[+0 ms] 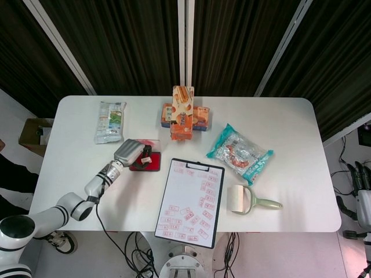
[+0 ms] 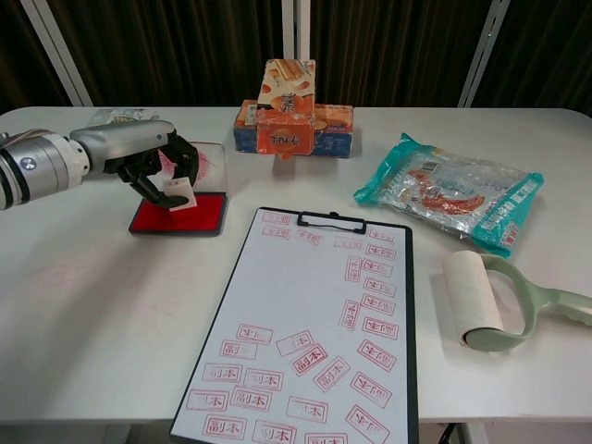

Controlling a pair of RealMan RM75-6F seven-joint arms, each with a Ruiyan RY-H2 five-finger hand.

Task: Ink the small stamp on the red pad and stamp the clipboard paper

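My left hand (image 2: 148, 162) (image 1: 131, 151) pinches the small white stamp (image 2: 177, 192) (image 1: 146, 159) and holds it over the red ink pad (image 2: 199, 218) (image 1: 152, 165) at the table's left. I cannot tell whether the stamp's face touches the pad. The black clipboard (image 2: 412, 305) (image 1: 219, 200) lies front and centre, to the right of the pad. Its paper (image 2: 296, 296) (image 1: 188, 191) carries several red stamp marks. My right hand (image 1: 358, 184) hangs off the table's right edge in the head view only, fingers apart, holding nothing.
Stacked orange snack boxes (image 2: 291, 120) (image 1: 184, 113) stand behind the clipboard. A teal snack bag (image 2: 449, 190) and a green-handled lint roller (image 2: 486, 301) lie to the right. A green-white packet (image 1: 110, 120) lies at the back left. The pad's clear lid (image 2: 213, 157) stands behind the pad.
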